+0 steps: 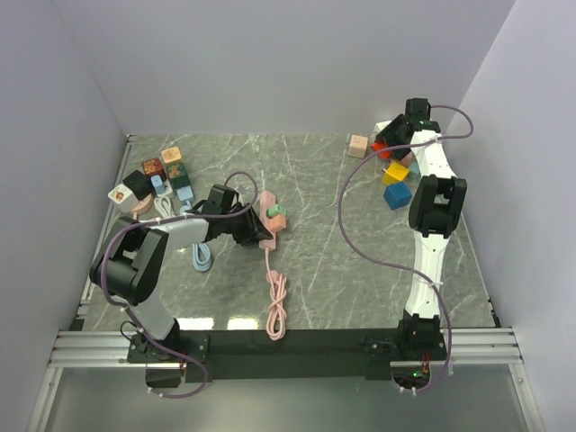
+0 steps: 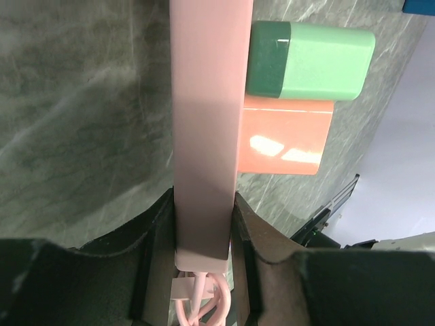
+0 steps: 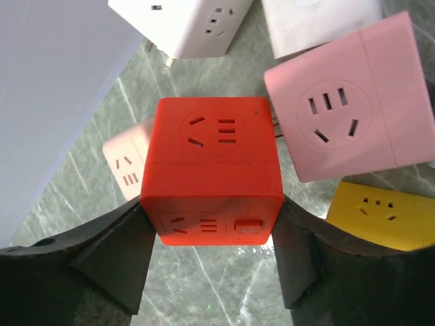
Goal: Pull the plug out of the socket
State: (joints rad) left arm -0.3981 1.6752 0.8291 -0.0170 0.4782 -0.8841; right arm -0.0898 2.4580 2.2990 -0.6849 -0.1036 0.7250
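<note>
The left arm is bending low and reaching sideways across the grey marble worktop (image 1: 342, 252). Its left end effector (image 2: 202, 207) is clamping a long pale pink plastic power strip (image 2: 207, 102) near the cable end, one finger pressing on each long side. The mint green boxy plug (image 2: 312, 60) with a dark green base is sitting in the strip's side, near the middle of the worktop. Just below it, touching it, a salmon pink square plug (image 2: 285, 136) is sitting in the strip too. The strip's pink cable (image 1: 274, 297) is running toward the near edge and ending in a looped bundle.

The right arm is stretching far toward the back right corner, its wrist tipping down. Its right end effector (image 3: 212, 217) is opening around a bright red plastic cube socket (image 3: 214, 149) (the slots on top are easy to see). A pink cube socket (image 3: 346, 122), a yellow one (image 3: 380, 207) and a white one (image 3: 190, 24) are crowding close around it.

More coloured cube sockets (image 1: 153, 180) are lying in a pile at the back left.
</note>
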